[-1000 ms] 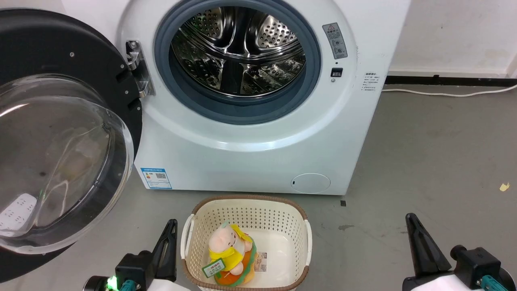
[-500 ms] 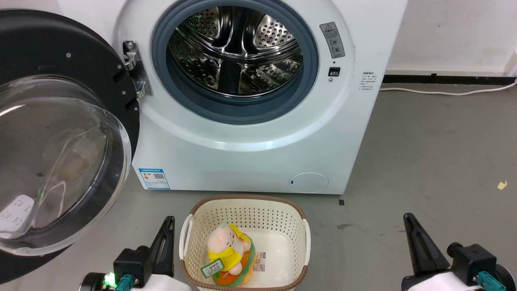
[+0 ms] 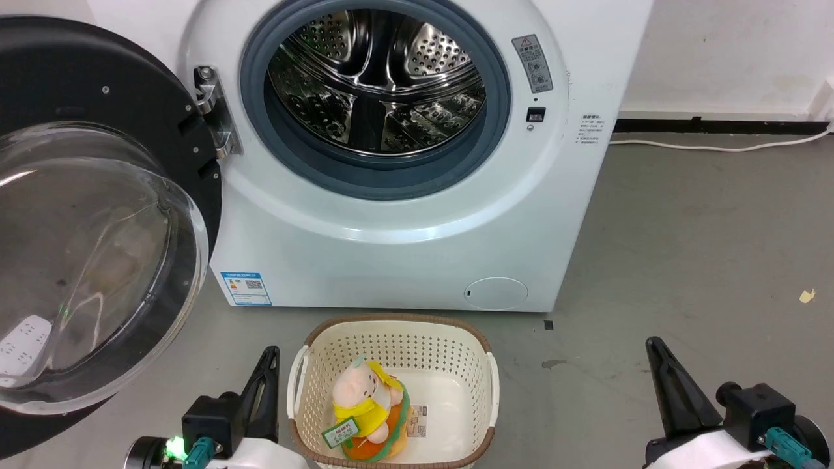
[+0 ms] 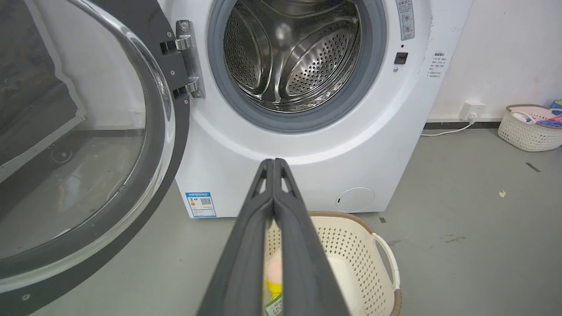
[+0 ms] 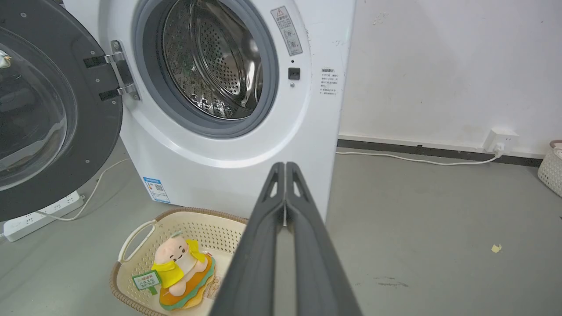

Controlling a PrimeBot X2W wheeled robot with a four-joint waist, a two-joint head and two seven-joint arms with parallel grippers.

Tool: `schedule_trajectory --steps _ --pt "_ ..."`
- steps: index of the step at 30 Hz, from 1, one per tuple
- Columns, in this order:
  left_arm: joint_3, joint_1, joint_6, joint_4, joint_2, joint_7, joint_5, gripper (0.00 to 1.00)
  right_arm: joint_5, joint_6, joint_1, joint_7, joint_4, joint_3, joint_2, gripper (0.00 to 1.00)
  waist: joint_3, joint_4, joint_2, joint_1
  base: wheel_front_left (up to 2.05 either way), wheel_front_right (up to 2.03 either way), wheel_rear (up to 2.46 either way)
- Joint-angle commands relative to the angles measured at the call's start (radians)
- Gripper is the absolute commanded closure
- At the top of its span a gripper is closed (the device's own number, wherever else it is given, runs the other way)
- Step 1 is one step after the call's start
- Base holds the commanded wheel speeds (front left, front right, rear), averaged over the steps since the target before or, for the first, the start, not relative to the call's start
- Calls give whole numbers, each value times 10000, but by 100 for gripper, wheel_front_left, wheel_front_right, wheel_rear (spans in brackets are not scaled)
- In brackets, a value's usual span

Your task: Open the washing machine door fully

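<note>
Washing machine door (image 3: 111, 215) swung wide on its hinge (image 3: 214, 114), left of the steel drum opening (image 3: 374, 98), glass bowl (image 3: 78, 273) bulging toward the camera; probably at or near full travel. For any remaining swing, push slowly on the black ring (image 3: 78, 71) far from the hinge, never on the glass. Left gripper (image 3: 269, 357) and right gripper (image 3: 653, 348) both closed on nothing, low, either side of the laundry basket (image 3: 397, 320) with a plush toy (image 3: 365, 407) inside, clear of the door.

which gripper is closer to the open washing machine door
Left. The left gripper sits low, just right of the large round black-framed glass door; the right gripper is farther right, beyond the cream perforated plastic basket.
</note>
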Motion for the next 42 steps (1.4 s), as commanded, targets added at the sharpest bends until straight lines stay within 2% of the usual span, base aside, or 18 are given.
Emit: schedule_trajectory --steps 1,42 --pt "54 -137 66 -85 -4 63 90 100 -82 5 -136 59 -51 -1 24 100 2 -8 0 0 0 0 0" --pt "324 -305 148 -473 -17 877 384 100 -539 8 -385 881 -221 4 39 100 41 -178 0 0 0 0 0"
